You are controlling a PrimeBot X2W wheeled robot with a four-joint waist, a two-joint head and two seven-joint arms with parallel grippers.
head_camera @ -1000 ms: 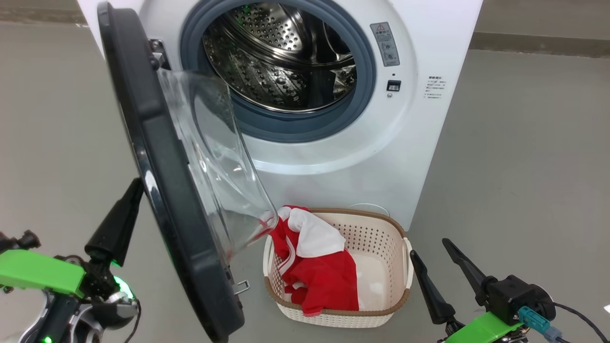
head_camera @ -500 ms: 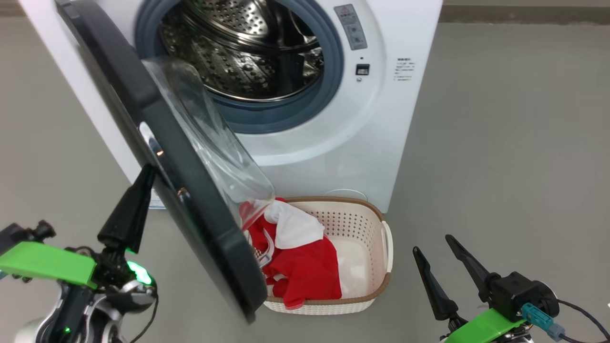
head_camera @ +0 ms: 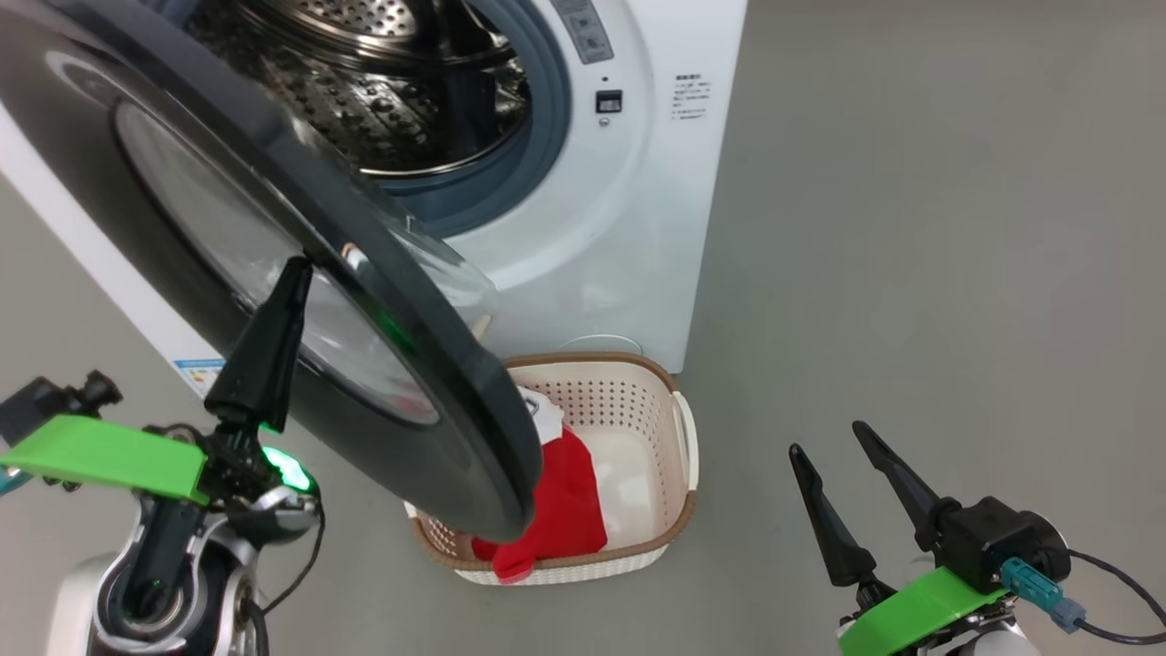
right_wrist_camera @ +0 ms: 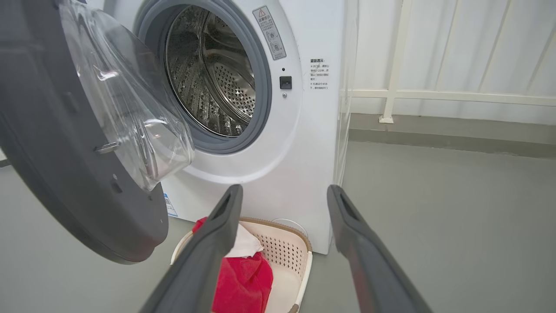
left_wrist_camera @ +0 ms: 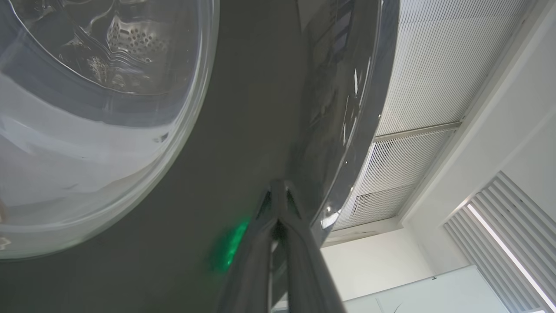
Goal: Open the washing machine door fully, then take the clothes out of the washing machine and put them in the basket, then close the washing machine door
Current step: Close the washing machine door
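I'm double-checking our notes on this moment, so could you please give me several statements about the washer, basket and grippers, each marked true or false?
1. The red clothes lie in the basket. True.
2. The washer door is fully shut. False: it stands partly open, with the drum showing.
3. The right gripper holds a garment. False: it is open and empty.
4. The left gripper is shut, its tip at the door's outer face. True.

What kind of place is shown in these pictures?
Probably a laundry area indoors: a white front-loading washing machine stands on a plain grey floor, with a basket holding red clothes before it and a white railing beside it.
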